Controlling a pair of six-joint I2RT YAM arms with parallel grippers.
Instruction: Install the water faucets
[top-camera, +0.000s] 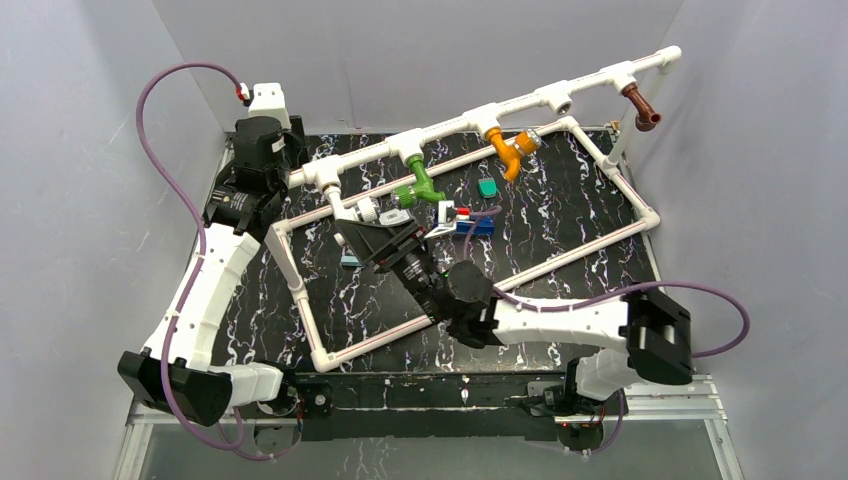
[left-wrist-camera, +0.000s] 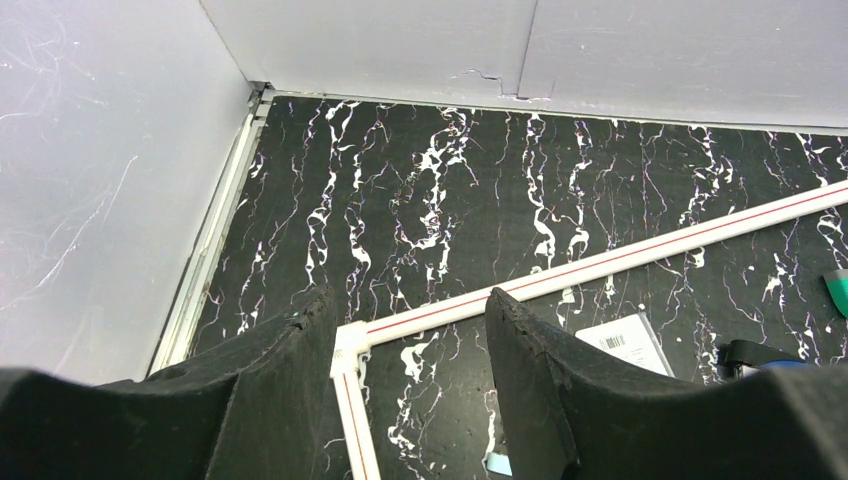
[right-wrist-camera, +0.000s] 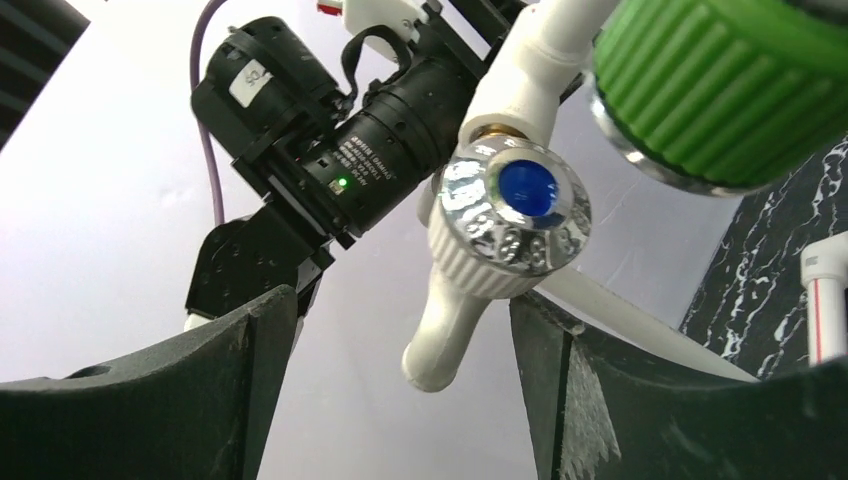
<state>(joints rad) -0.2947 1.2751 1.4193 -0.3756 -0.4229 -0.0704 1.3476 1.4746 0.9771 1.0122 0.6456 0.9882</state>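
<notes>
Clearly, right pincer (right-wrist-camera: 400, 302) stands open astride the white faucet (right-wrist-camera: 505, 215); left pincer (left-wrist-camera: 408, 298) open (over frame corner (left-wrist-camera: 350, 343)).

Two white-shelled arms (top-camera: 215, 280), black joints, looping purple cables (top-camera: 139, 105), matte black jaws.

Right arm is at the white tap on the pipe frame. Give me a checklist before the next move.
1. Right gripper clear of the white plastic faucet with blue-capped knob: ok, jaws apart either side.
2. White faucet seated on its tee: cannot tell tightness.
3. Green plastic faucet, orange plastic faucet, brown plastic faucet on the white pipe frame: ok.
4. Tee outlet between orange and brown filled: not ok, empty.
5. Left gripper free: ok, open, holding nothing.
</notes>
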